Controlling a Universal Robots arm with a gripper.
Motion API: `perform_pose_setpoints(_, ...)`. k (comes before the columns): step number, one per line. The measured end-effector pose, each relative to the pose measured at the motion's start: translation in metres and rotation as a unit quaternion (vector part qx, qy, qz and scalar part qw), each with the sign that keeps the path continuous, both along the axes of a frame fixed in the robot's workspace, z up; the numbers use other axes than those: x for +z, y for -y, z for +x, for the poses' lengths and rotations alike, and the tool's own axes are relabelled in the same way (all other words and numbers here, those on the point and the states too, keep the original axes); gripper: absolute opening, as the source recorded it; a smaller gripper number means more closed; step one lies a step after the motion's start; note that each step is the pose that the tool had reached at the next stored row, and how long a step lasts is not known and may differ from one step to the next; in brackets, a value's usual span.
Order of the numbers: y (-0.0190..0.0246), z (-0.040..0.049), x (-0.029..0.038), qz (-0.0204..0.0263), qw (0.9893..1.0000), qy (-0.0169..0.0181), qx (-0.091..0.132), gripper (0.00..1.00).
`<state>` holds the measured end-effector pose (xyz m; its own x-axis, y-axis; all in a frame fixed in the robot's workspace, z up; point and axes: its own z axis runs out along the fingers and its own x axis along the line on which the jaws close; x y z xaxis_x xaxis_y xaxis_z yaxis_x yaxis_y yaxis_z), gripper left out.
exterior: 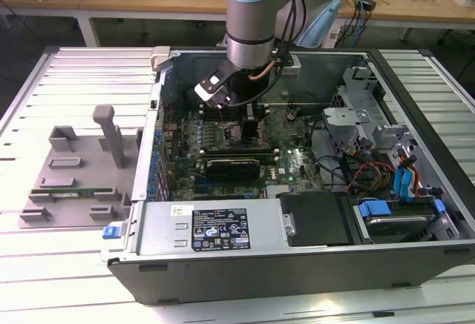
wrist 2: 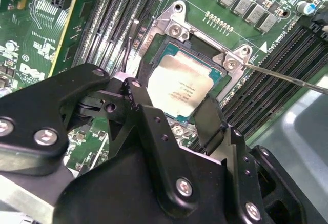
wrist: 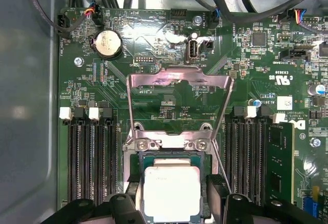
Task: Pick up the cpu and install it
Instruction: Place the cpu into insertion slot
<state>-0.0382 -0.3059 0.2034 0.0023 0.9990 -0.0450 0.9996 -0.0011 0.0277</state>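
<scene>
The cpu (wrist: 171,190), a silver-topped square chip with a thin green rim, lies in the black-framed motherboard socket (wrist 2: 154,42). My gripper (wrist 2: 171,98) is straight above it, its two black fingers (wrist 2: 141,98) apart over opposite edges of the chip, so it is open and not holding the cpu (wrist 2: 179,83). In the first wrist view the gripper (wrist: 171,196) straddles the chip. In the exterior view the gripper (exterior: 249,127) reaches down into the open computer case over the middle of the green motherboard (exterior: 293,164).
The socket's metal load plate (wrist: 179,78) stands flipped open, with its thin lever (wrist 2: 287,78) beside it. Black memory slots (wrist: 89,157) flank the socket and a green memory stick (wrist: 281,157) fills one. A grey fixture tray (exterior: 74,168) lies at the exterior view's left.
</scene>
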Motion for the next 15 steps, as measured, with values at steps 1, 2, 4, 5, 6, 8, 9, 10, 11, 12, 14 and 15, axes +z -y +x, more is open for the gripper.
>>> perform_pose_setpoints(1, 0.0000, 0.0000, 0.0028, 0.0001, 1.0000, 0.0000, 0.000, 0.62)
perform_pose_setpoints(2, 0.0000, 0.0000, 0.0043, 0.0000, 1.0000, 0.0000, 0.000, 0.62)
perform_pose_setpoints(4, 0.0000, 0.0000, 0.0080, 0.0000, 1.0000, 0.0000, 0.000, 0.62)
perform_pose_setpoints(5, 0.0000, 0.0000, 0.0087, 0.0000, 1.0000, 0.0000, 0.000, 0.62)
perform_pose_setpoints(6, 0.0000, 0.0000, 0.0088, 0.0002, 1.0000, 0.0001, 0.000, 0.62)
perform_pose_setpoints(8, 0.0000, 0.0000, 0.0091, 0.0001, 1.0000, 0.0000, 0.000, 0.62)
perform_pose_setpoints(9, 0.0000, 0.0000, 0.0092, 0.0001, 1.0000, 0.0000, 0.000, 0.60)
perform_pose_setpoints(10, 0.0000, 0.0000, 0.0093, 0.0001, 1.0000, 0.0000, 0.000, 0.47)
perform_pose_setpoints(11, 0.0000, 0.0000, 0.0093, 0.0001, 1.0000, 0.0000, 0.000, 0.41)
perform_pose_setpoints(12, 0.0000, 0.0000, 0.0094, 0.0001, 1.0000, 0.0000, 0.000, 0.41)
perform_pose_setpoints(14, 0.0000, 0.0000, 0.0095, 0.0001, 1.0000, 0.0000, 0.000, 0.23)
perform_pose_setpoints(15, 0.0000, 0.0000, 0.0096, 0.0001, 1.0000, 0.0000, 0.000, 0.17)
